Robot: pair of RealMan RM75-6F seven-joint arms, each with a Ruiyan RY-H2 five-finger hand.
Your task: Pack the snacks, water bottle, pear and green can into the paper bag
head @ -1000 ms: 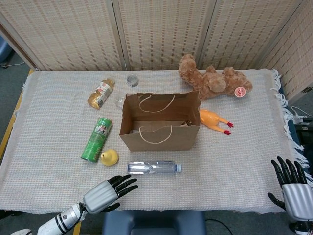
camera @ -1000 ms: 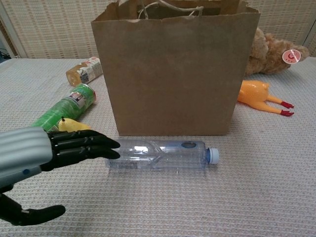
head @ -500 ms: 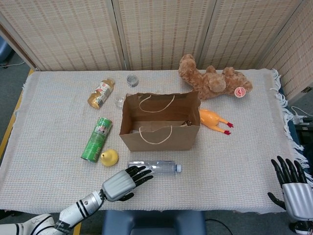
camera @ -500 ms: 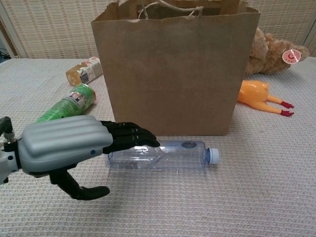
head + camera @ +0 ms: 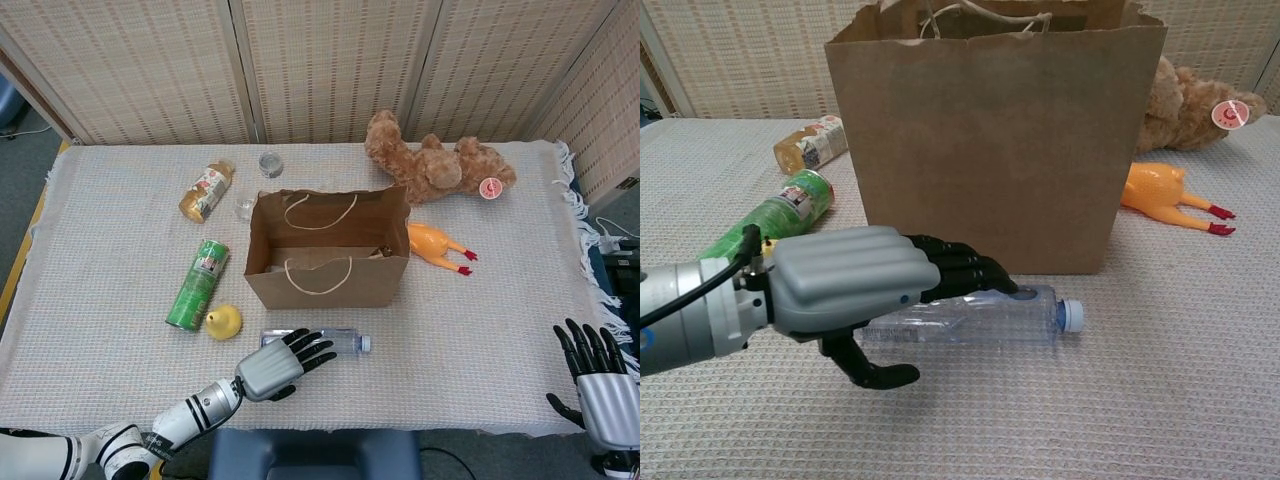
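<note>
left robot hand [image 5: 855,290] palm down over water bottle [image 5: 1025,314], fingers [image 5: 975,275] extended and spread across bottle's body, thumb hanging below on near side; cannot tell whether fingers touch plastic, nothing held. same robot hand [image 5: 272,366] in head view at near tabletop [image 5: 480,320] edge, covering bottle's left half. right robot hand [image 5: 596,382] at near right corner, off the woven cloth edge, fingers apart and pointing up, holding nothing.

water bottle [image 5: 345,341] lying on its side just in front of paper bag [image 5: 328,250], cap pointing right. paper bag [image 5: 995,140] upright, mouth open, handles up; something small visible inside at right, too dim to identify. pear [image 5: 224,321] left of bottle, touching or just beside lower end of green can [image 5: 198,284], which lies on its side, left of bag. green can [image 5: 775,213] also partly visible in chest view behind the arm. snack canister [image 5: 206,190] lying further back on left, near a small clear glass [image 5: 270,163].

teddy bear [image 5: 435,165] lying behind bag on right; rubber chicken [image 5: 438,246] just beside bag's right wall.
</note>
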